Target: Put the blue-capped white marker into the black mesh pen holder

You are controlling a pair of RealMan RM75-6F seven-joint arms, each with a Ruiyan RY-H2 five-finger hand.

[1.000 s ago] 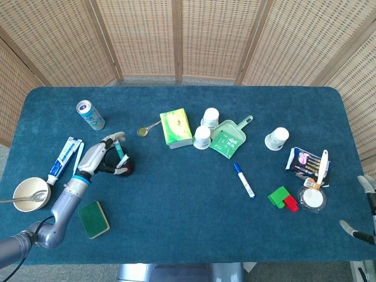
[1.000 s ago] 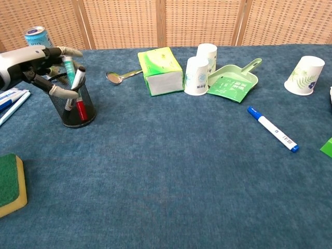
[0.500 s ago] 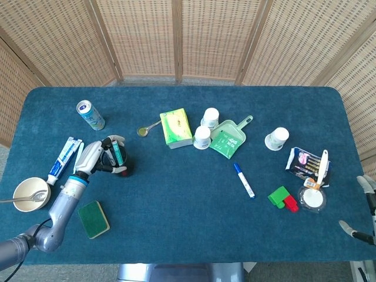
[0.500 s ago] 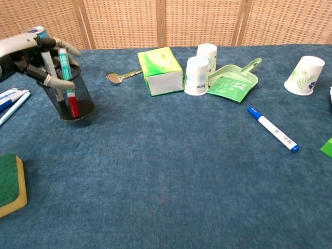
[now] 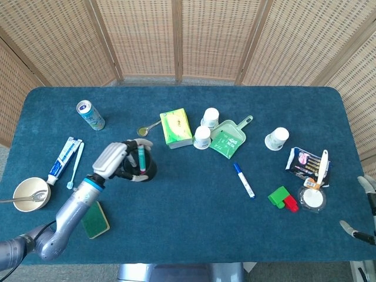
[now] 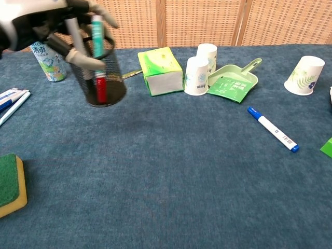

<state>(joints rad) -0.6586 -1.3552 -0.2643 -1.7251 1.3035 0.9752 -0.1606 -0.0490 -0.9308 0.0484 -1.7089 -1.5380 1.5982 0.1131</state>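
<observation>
The blue-capped white marker [image 5: 244, 180] [image 6: 273, 129] lies flat on the blue cloth, right of centre, with nothing touching it. My left hand [image 5: 114, 161] [image 6: 46, 23] grips the black mesh pen holder [image 5: 144, 167] [image 6: 111, 85] around its rim and holds it tilted, well above the cloth. The holder carries a green pen, a red pen and a white one. It sits left of centre, far from the marker. Only the fingers of my right hand [image 5: 365, 205] show at the right edge of the head view, spread apart and holding nothing.
Between holder and marker stand a green tissue box [image 5: 175, 127], two paper cups [image 5: 202, 137] and a green dustpan [image 5: 229, 137]. A spoon [image 5: 148, 128] lies behind the holder. A can [image 5: 90, 115], toothpaste [image 5: 63, 160], bowl [image 5: 30, 194] and sponge [image 5: 94, 219] sit at the left.
My left hand has lifted the pen holder and carried it to the right, toward the table's middle. The marker and my right hand have not moved.
</observation>
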